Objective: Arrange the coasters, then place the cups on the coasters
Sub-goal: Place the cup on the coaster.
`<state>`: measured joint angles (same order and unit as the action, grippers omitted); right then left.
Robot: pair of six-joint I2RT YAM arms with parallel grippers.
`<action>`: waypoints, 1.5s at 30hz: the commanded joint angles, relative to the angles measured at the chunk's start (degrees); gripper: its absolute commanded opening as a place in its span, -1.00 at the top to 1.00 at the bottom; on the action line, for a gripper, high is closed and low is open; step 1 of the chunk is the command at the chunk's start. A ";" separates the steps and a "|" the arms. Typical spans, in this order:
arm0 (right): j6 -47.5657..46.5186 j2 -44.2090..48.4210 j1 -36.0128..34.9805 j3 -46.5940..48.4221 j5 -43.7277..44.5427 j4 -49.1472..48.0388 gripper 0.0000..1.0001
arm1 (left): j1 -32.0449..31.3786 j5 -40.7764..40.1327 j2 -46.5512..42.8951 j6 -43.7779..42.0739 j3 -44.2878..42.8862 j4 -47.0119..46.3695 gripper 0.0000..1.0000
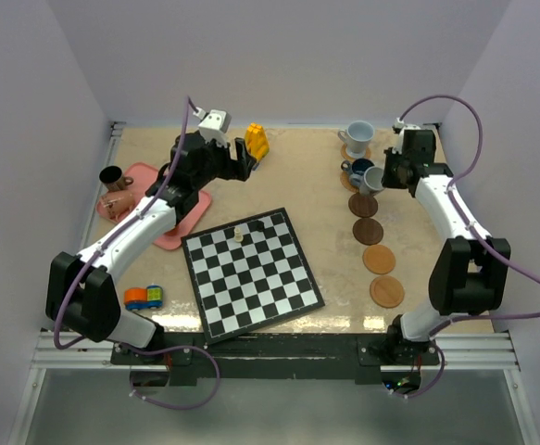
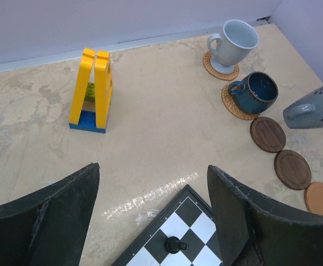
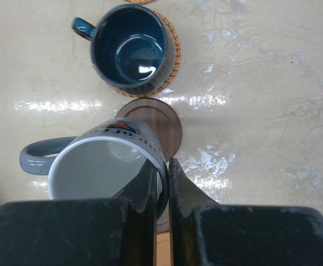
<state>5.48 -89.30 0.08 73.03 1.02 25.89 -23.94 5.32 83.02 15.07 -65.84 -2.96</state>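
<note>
1. The right jaws are clamped on the rim of the grey cup, with 1 finger inside the wall and 1 outside. The cup hangs tilted from them, its handle pointing away to one side, and appears lifted clear of the tabletop.
2. Just ahead of and below those jaws lies a dark coaster, partly hidden by the cup. I judge it to be the target.
3. Farther ahead of the right jaws, the teal cup already sits on its light coaster.
4. Risk: the grip is a thin pinch on 1 side of a tilted cup. The cup could swivel in the jaws, or touch down on its edge and topple when released.
5. Risk: the cup body hangs to one side of the jaws, not centred over the dark coaster. A straight descent could set the foot half off the disc or push the disc away.
6. Risk: the teal cup is close ahead, so any forward drift could knock it.
7. The left jaws stand wide apart and hold nothing. The chessboard lies well below them, and a careless drop could hit the chess piece.
</note>
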 commanded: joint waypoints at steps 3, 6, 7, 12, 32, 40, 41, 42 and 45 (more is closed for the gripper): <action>-8.63 -3.60 1.68 4.22 -2.16 -3.57 1.00 | 1.09 0.48 -0.76 1.45 0.10 -3.98 -0.66; -9.08 -4.74 1.86 4.57 -3.73 -4.18 1.00 | 1.18 0.57 -0.32 1.63 -0.16 -4.51 -0.66; -9.25 -5.27 1.86 4.83 -4.52 -4.01 1.00 | 1.18 0.57 0.03 1.72 -0.25 -4.60 -0.66; -9.78 -8.17 1.86 6.59 -6.02 -2.51 1.00 | 1.18 0.57 1.09 2.68 -0.60 -4.68 -0.66; -8.91 -11.07 1.86 6.51 -3.30 -0.05 1.00 | 1.18 1.97 3.55 2.42 -2.18 -3.81 -0.66; -2.85 -9.94 1.77 5.45 -2.86 -0.93 1.00 | 1.18 1.88 3.37 2.33 -1.83 -3.54 -0.65; -1.88 -9.58 1.77 4.93 -2.60 -1.19 1.00 | 1.18 1.88 3.46 2.33 -1.83 -3.54 -0.65; -0.83 -9.41 1.77 4.40 -2.34 -1.37 1.00 | 1.18 1.97 3.46 2.42 -1.83 -3.54 -0.65; 1.20 -8.53 1.77 3.17 -1.72 -1.98 1.00 | 1.18 2.15 3.46 2.42 -1.92 -3.63 -0.65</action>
<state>1.85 -101.10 1.91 77.10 -2.00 26.81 -23.16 6.68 86.80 17.19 -65.78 -4.21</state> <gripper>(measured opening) 0.060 0.827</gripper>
